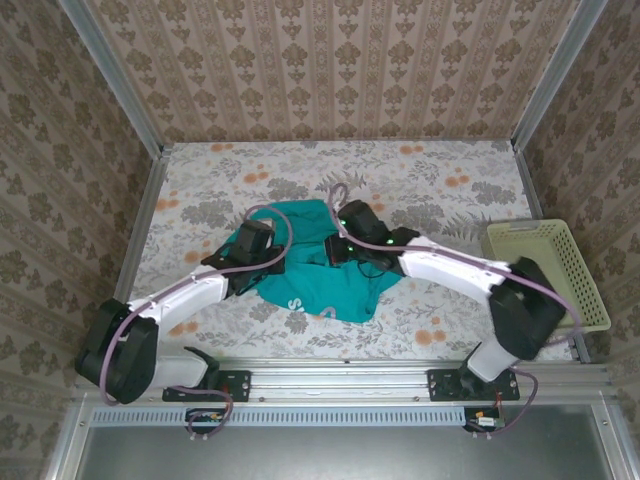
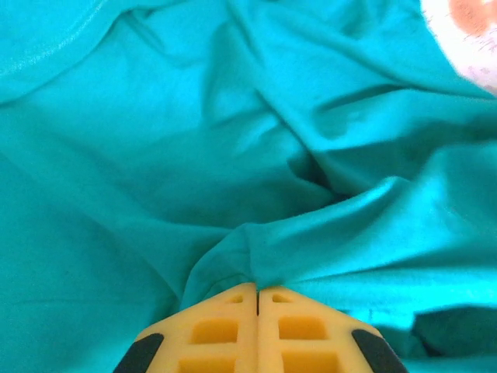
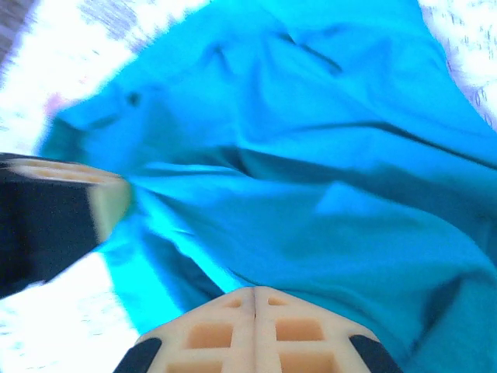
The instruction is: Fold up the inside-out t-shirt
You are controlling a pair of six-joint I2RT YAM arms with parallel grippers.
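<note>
Teal cloth is pinched in both your tools, the left tool [image 2: 257,291] and the right tool [image 3: 255,291] each clamped closed on a fold of the inside-out t-shirt [image 1: 310,270], which lies crumpled mid-surface [image 1: 430,185], well apart from the yellow basket [image 1: 548,268] at the right edge.

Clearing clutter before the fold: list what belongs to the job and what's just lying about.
Job: teal t-shirt, left gripper, right gripper, both pinching its cloth.
Lying about: pale yellow basket, at the right edge of the table.
</note>
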